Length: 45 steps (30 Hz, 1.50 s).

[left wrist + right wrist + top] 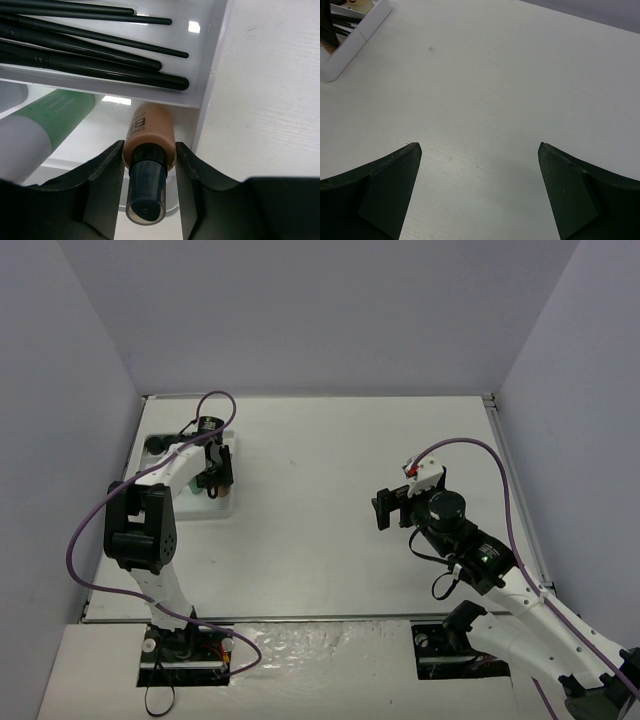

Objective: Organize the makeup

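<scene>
My left gripper (213,483) (149,146) is shut on a beige bottle (150,127) with a dark capped top. It holds the bottle in the near right compartment of the white tray (210,75), near its right wall. Several thin black brushes (100,55) lie in the compartment behind it. A green-white bottle (50,120) lies to the left of the beige one. My right gripper (385,508) (477,147) is open and empty, above bare table to the right of the middle.
The white tray (228,445) stands at the far left of the table, and a dark round thing (156,445) sits at its far left corner. The tray's corner shows at the top left of the right wrist view (350,50). Grey walls enclose the table.
</scene>
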{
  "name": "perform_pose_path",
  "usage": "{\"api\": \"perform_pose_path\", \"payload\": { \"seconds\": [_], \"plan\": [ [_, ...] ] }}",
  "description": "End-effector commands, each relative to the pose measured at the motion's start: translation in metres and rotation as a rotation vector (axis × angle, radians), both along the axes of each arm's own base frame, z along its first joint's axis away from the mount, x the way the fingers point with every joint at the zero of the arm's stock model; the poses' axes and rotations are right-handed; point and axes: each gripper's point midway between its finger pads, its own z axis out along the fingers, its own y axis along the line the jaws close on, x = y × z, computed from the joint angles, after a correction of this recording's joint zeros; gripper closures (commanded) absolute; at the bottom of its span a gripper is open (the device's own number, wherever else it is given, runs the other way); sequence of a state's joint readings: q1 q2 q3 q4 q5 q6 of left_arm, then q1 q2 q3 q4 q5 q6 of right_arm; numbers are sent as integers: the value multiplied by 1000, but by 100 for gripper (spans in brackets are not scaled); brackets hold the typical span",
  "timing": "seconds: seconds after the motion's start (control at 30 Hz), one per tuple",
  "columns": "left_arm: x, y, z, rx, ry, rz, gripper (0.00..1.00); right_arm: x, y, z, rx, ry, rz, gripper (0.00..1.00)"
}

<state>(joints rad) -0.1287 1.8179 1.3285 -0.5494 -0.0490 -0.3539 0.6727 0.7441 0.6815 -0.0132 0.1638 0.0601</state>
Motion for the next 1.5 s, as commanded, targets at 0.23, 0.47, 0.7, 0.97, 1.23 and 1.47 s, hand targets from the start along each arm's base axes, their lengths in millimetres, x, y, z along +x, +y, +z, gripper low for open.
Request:
{"api": "perform_pose_path", "payload": {
  "seconds": [0.23, 0.47, 0.7, 0.97, 1.23, 1.47],
  "plan": [
    [9, 8, 19, 1, -73, -8, 88, 5, 5, 25, 53, -58, 7, 0],
    [8, 11, 17, 0, -63, -14, 81, 6, 6, 24, 51, -55, 9, 0],
    [5, 9, 19, -17, -62, -14, 56, 6, 5, 25, 50, -59, 5, 0],
    [2, 7, 32, -33, -69, -11, 45, 8, 6, 27, 47, -60, 9, 0],
    [-9, 1, 56, -72, -103, -16, 44, 8, 7, 31, 51, -68, 9, 0],
    [-14, -6, 88, -92, -155, -46, 43, 9, 9, 43, 65, -85, 13, 0]
  ]
}}
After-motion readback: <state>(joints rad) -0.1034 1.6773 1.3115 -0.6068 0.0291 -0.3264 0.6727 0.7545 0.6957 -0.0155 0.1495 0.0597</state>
